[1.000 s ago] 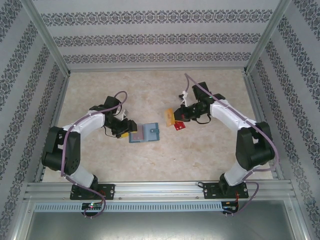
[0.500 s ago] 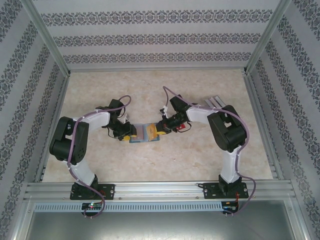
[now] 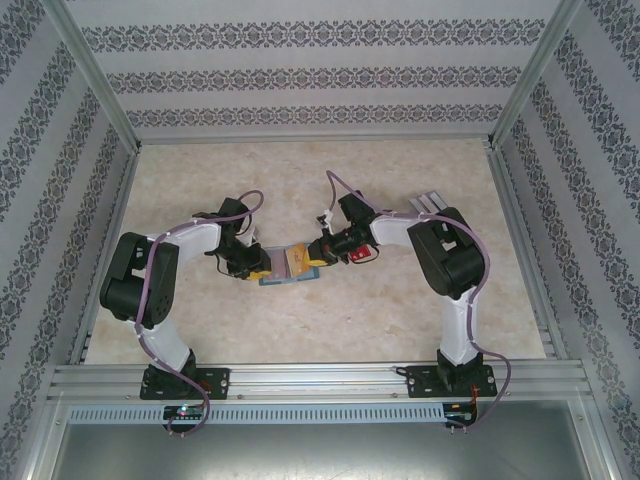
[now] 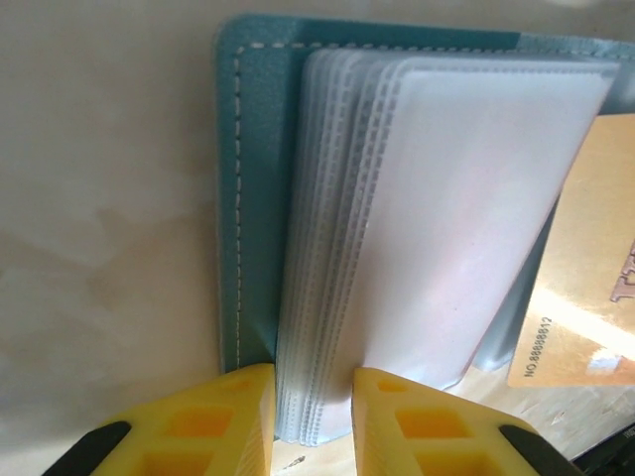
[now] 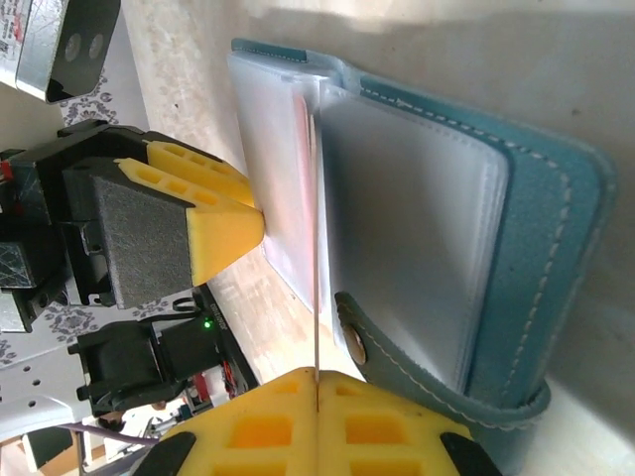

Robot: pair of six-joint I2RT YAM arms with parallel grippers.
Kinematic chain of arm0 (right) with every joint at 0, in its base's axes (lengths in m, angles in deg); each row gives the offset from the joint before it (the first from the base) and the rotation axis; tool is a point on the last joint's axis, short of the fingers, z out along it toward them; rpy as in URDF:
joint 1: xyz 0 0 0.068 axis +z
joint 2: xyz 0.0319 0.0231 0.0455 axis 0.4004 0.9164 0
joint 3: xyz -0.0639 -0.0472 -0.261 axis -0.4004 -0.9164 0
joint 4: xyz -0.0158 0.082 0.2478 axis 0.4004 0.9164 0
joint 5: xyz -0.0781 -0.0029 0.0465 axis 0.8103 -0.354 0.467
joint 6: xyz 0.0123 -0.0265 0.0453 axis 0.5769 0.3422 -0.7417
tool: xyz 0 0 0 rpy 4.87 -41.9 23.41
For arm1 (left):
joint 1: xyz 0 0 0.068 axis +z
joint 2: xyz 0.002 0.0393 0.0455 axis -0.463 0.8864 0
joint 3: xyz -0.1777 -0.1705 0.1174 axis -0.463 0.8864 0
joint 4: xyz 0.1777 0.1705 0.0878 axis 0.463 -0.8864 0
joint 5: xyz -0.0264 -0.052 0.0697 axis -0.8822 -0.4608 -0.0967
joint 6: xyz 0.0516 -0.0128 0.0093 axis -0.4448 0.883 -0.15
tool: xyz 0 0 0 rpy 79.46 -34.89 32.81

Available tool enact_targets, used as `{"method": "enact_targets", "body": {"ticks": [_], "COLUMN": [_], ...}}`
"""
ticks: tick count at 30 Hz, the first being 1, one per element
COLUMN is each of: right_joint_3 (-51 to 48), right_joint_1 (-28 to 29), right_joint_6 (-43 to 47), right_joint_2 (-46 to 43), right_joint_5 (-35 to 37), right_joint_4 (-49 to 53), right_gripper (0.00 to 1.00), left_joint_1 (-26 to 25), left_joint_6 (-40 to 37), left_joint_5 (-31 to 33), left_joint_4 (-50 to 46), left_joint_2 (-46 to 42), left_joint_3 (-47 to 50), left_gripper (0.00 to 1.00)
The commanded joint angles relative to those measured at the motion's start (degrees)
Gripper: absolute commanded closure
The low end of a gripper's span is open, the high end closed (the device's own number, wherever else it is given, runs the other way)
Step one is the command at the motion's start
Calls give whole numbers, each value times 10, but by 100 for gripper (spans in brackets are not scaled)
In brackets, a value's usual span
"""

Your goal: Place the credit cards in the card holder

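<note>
**Gold card goes edge-first into the open card holder**

The teal card holder [image 3: 285, 277] lies open near the middle of the tabletop [image 3: 300, 330], its stack of clear sleeves [image 4: 446, 218] fanned upward. The left gripper [image 4: 310, 385] comes at it from the left. Its yellow fingers are set narrowly on either side of the sleeves' edge, closing on the stack. The right gripper [image 5: 316, 382] comes from the right with its fingers pressed tight on a gold card [image 4: 595, 268]. In the right wrist view the card is edge-on, and its far end is slipped between two sleeves. The snap tab [image 5: 397, 362] curls just beside that gripper. A red card [image 3: 362, 256] lies flat on the tabletop just right of the card holder, close to the right arm.
</note>
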Motion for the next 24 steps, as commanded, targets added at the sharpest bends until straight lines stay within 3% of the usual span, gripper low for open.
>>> {"method": "enact_targets", "body": {"ticks": [1,24], "right_joint_3": [-12,-28], "right_joint_1": [2,6], "right_joint_6": [-3,17], "right_joint_2": [20,34], "right_joint_5": [-16,-60], "right_joint_4": [-23,-138], "right_gripper": [100,100], "left_joint_1": [-4,-4], "left_joint_6": [5,-3], "left_joint_5": [48,54], "left_joint_4": [2,-7], "left_joint_2": [18,25], "left_joint_3": [1,-5], "left_gripper": [74,76]}}
